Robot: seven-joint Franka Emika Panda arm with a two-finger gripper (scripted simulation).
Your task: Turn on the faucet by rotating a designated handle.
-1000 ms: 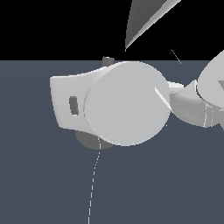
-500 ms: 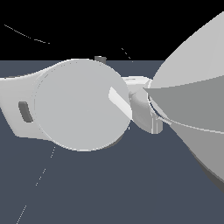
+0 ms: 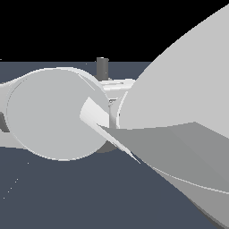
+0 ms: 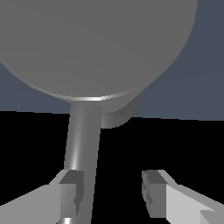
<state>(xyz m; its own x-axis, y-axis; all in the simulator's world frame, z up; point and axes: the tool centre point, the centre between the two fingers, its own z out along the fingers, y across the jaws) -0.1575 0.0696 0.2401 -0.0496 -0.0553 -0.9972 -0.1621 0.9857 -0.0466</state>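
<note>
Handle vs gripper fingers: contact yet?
Cannot tell. In the wrist view the handle runs right alongside one finger with no visible gap, well clear of the other. The gripper is open.

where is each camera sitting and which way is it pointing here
Exterior view: off the arm, very close to it; white arm links fill most of the frame, and only a dark stub shows behind them.
Wrist view: on the wrist, looking past the open gripper at the grey faucet and its thin handle, which runs beside one finger.
Shared: the floor; I cannot match the faucet across views.
</note>
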